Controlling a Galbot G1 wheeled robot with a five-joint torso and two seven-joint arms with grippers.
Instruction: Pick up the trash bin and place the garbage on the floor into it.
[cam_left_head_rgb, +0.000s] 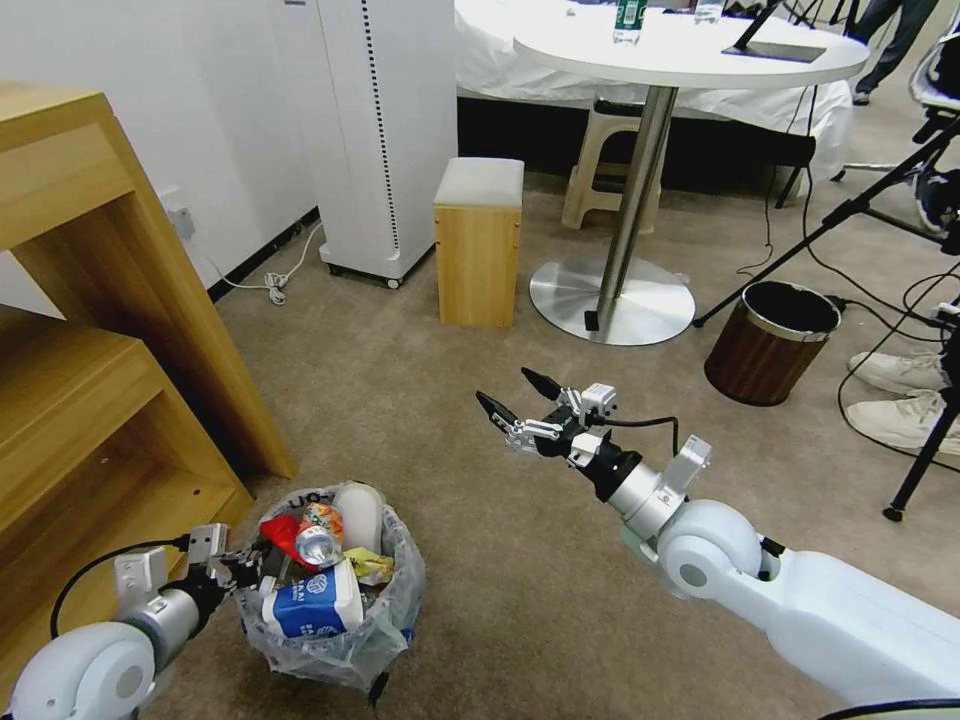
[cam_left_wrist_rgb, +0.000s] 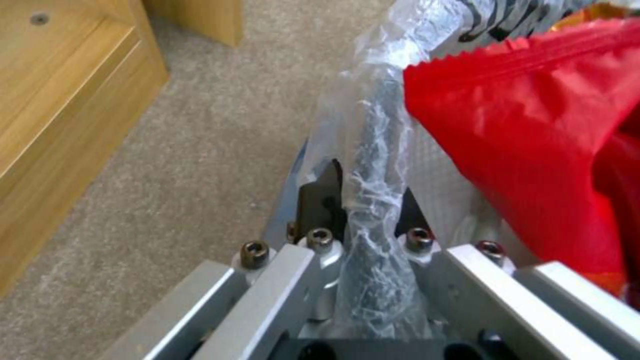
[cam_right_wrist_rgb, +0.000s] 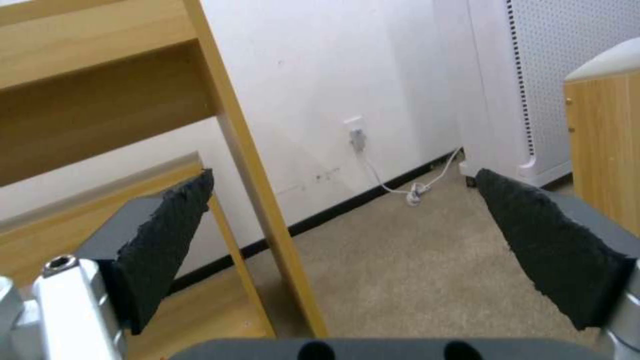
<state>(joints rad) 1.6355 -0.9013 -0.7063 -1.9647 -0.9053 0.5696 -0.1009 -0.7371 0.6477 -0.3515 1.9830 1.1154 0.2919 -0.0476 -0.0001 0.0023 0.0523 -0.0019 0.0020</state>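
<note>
Your left gripper (cam_left_head_rgb: 243, 572) is clamped on the near-left rim of the small round grey-blue trash bin lined with a clear crinkly plastic bag (cam_left_head_rgb: 330, 640); the left wrist view shows the rim and bag (cam_left_wrist_rgb: 373, 200) pinched between its pads. The bin sits low over the beige carpet floor (cam_left_head_rgb: 400, 400), beside the light wooden shelf unit (cam_left_head_rgb: 90, 330), already packed with garbage: a red wrapper (cam_left_head_rgb: 280, 535), a crushed can (cam_left_head_rgb: 318, 545), a blue-and-white carton (cam_left_head_rgb: 310, 605) and a white cup (cam_left_head_rgb: 360, 515). Your right gripper (cam_left_head_rgb: 515, 395) hangs empty with its jaws spread wide, well to the right of the bin and beyond it, pointing toward the wall. No loose litter is visible on the carpet near either gripper, so the pickup looks largely finished.
</note>
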